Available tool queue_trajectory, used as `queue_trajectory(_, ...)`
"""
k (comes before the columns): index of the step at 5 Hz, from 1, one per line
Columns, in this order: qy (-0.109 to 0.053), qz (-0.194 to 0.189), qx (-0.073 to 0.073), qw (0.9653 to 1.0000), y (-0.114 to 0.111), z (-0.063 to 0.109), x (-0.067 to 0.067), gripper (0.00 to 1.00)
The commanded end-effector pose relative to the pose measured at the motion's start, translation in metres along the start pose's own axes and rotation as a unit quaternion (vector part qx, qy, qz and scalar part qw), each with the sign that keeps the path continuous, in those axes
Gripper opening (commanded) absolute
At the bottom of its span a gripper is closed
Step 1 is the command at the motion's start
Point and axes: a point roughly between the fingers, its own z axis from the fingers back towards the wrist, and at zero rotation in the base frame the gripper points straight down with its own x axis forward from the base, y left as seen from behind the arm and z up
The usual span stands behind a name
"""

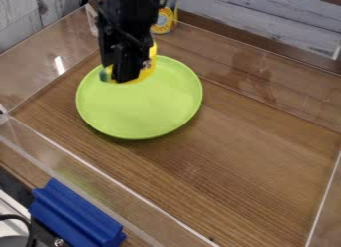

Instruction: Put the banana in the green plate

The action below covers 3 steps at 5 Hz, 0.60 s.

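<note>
Wood-grain bench (240,161) carries the plate (160,110). End effector (126,74) is clamped on the banana (139,68), hanging over the plate's far-left part. Lower until the banana nearly touches, then release inside the rim.

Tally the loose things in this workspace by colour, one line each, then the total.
Yellow: 1, the banana, shut between the fingers of the gripper over the plate.
Green: 1, the green plate.
Total: 2.
</note>
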Motion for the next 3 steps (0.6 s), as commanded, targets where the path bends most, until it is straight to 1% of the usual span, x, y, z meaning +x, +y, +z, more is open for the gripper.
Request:
queue_trajectory(1, -0.012, 0.006, 0.012, 0.9998, 0.010, -0.002, 0.002, 0.00)
queue_trajectory(3, -0.011, 0.012, 0.008, 0.9998, 0.019, -0.017, 0.005, 0.00)
